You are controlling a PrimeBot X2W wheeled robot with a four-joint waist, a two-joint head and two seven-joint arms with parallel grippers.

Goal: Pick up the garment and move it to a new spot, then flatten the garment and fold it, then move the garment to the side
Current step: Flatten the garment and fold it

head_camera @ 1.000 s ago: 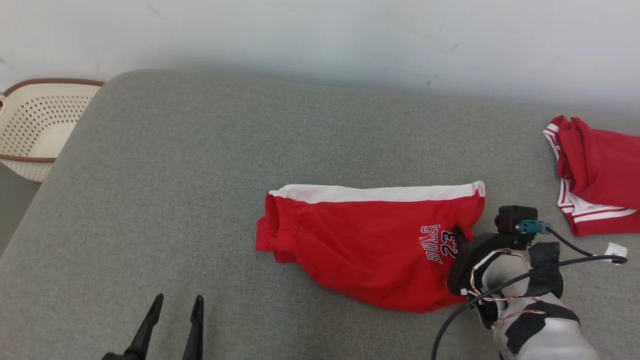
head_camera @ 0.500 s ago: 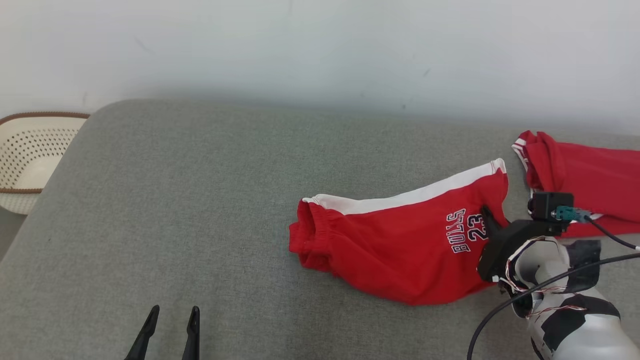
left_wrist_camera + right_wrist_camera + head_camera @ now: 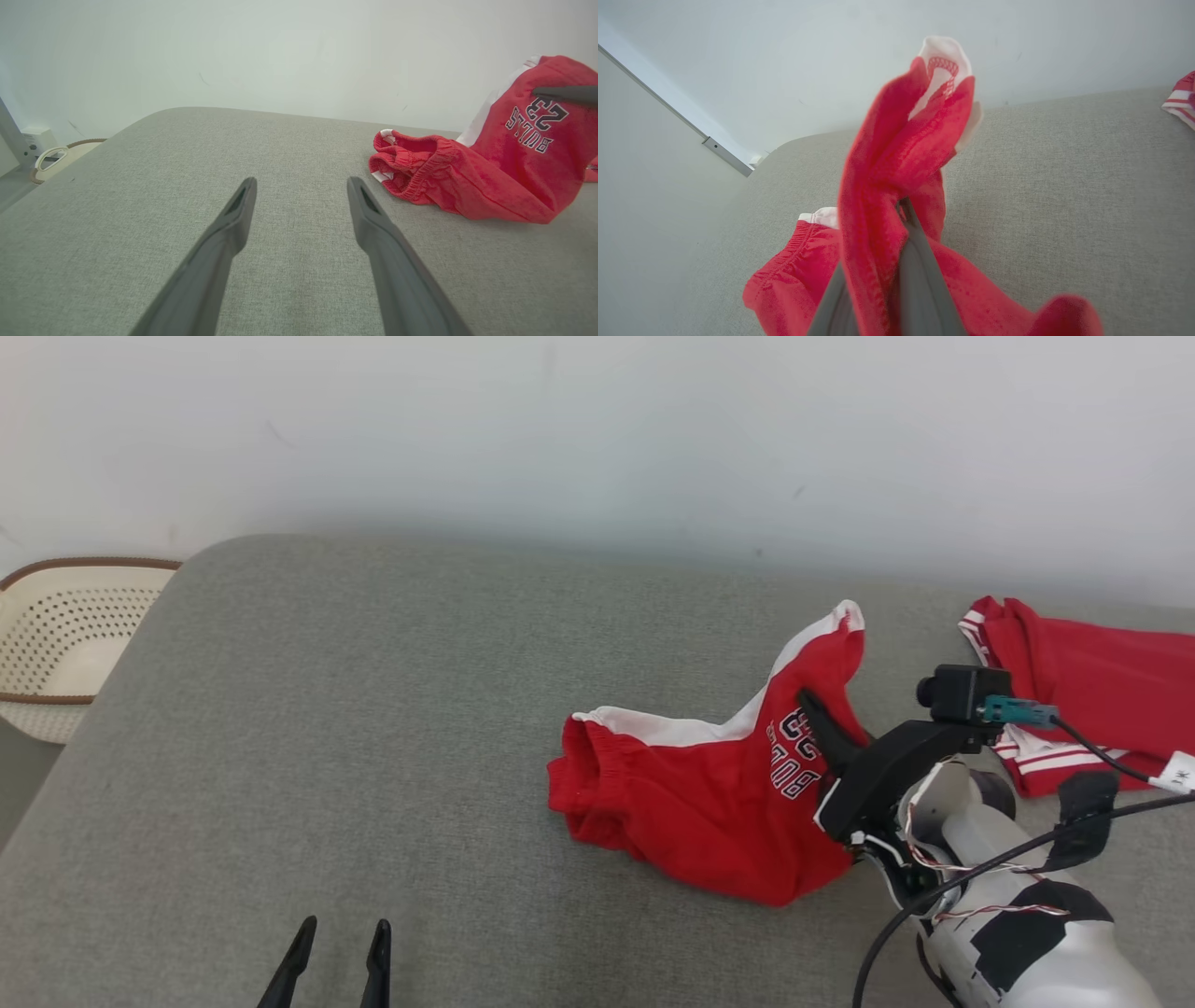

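The garment point(image 3: 709, 784) is a pair of red shorts with a white side stripe and dark lettering, on the grey cushion point(image 3: 373, 728). My right gripper point(image 3: 810, 707) is shut on the leg end of the garment point(image 3: 896, 154) and holds that end up off the cushion, while the elastic waistband end point(image 3: 411, 163) still rests on the surface. The right gripper point(image 3: 902, 205) has red cloth pinched between its fingers. My left gripper point(image 3: 341, 938) stands open at the lower left, with nothing between its fingers point(image 3: 233, 219), well left of the garment.
A second red garment with white stripes point(image 3: 1074, 709) lies at the right edge of the cushion. A cream perforated basket point(image 3: 65, 635) stands beyond the cushion's left end. A pale wall point(image 3: 597, 429) runs behind the cushion.
The right gripper has lifted the shorts' leg end off the cushion and carried it back and up; the shorts have bunched toward the waistband. The head camera has also shifted.
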